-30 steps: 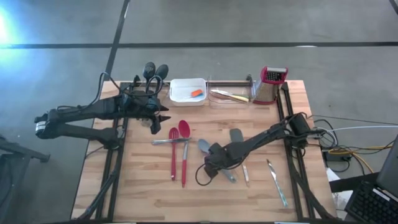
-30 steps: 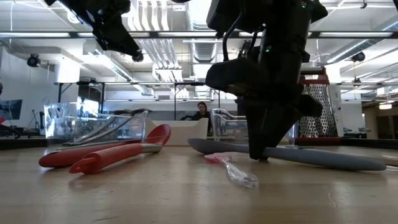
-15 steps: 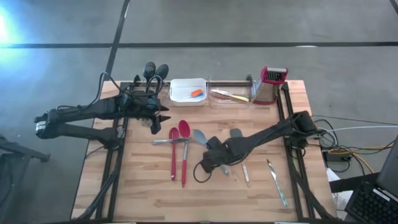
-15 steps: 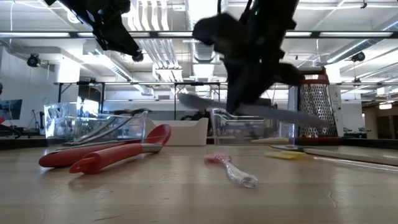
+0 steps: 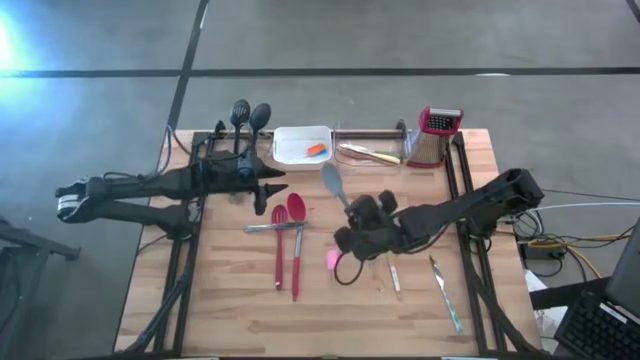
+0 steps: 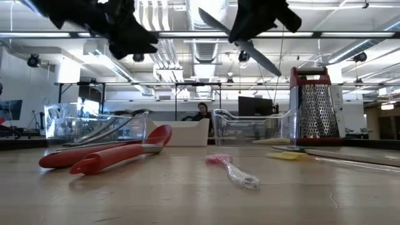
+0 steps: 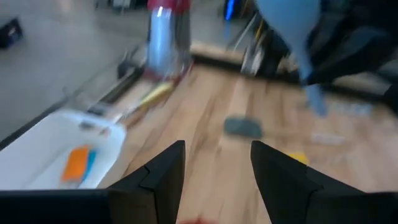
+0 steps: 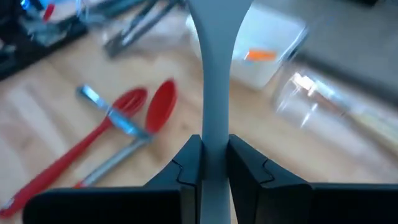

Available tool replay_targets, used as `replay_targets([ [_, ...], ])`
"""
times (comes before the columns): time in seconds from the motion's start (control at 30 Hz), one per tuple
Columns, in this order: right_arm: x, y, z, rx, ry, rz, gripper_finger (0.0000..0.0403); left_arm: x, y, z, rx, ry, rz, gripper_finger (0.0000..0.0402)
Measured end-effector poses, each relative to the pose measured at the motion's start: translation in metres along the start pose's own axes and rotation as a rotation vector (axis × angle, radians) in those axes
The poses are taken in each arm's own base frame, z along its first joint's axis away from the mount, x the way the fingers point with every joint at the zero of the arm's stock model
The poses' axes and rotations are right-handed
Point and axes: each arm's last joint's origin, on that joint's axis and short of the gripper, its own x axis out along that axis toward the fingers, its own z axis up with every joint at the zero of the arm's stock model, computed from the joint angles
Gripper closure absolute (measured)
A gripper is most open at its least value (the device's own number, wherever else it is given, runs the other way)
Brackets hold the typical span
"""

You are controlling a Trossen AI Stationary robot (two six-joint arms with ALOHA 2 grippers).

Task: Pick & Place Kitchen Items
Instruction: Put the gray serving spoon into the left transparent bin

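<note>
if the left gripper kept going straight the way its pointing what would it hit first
Probably the grey spatula that the right gripper holds up in the air. The left gripper, jaws open and empty, points across the table at it. Heights are hard to judge, so it might pass underneath.

Readable text: none in any view.
Labels/brands: none legible on table items or arms.
Numbers/signs: none legible in the room background.
</note>
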Motion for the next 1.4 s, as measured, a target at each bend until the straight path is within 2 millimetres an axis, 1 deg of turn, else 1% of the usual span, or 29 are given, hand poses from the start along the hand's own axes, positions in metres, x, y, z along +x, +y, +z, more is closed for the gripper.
replay_targets([
  [0.17, -0.013, -0.004, 0.017, -0.041, -0.121, 0.006, 0.0363, 0.003, 0.000, -0.017, -0.066, -0.259, -0.118, 0.0213],
  [0.27, -0.016, -0.002, 0.024, -0.089, -0.162, 0.031, 0.0363, 0.000, -0.001, -0.026, -0.093, -0.362, -0.172, 0.0213],
  [0.33, -0.016, 0.002, 0.027, -0.117, -0.186, 0.054, 0.0363, -0.001, 0.000, -0.030, -0.114, -0.387, -0.185, 0.0213],
  [0.43, -0.018, 0.007, 0.035, -0.150, -0.223, 0.110, 0.0363, -0.001, -0.001, -0.036, -0.133, -0.361, -0.199, 0.0213],
  [0.53, -0.016, 0.014, 0.044, -0.183, -0.248, 0.208, 0.0363, 0.003, -0.007, -0.037, -0.106, -0.346, -0.281, 0.0213],
  [0.7, -0.009, 0.019, 0.064, -0.206, -0.315, 0.373, 0.0363, 0.015, -0.024, -0.028, 0.019, -0.382, -0.362, 0.0213],
  [0.8, -0.007, 0.018, 0.070, -0.211, -0.343, 0.400, 0.0363, 0.026, -0.034, -0.022, 0.083, -0.390, -0.386, 0.0213],
  [1.1, -0.005, 0.018, 0.072, -0.229, -0.344, 0.424, 0.0363, 0.064, -0.047, 0.006, 0.116, -0.400, -0.394, 0.0213],
  [1.3, -0.006, 0.018, 0.071, -0.246, -0.346, 0.424, 0.0363, 0.084, -0.052, 0.012, 0.135, -0.380, -0.436, 0.0213],
  [1.4, -0.006, 0.018, 0.071, -0.252, -0.343, 0.422, 0.0363, 0.089, -0.054, 0.013, 0.138, -0.370, -0.486, 0.0213],
])
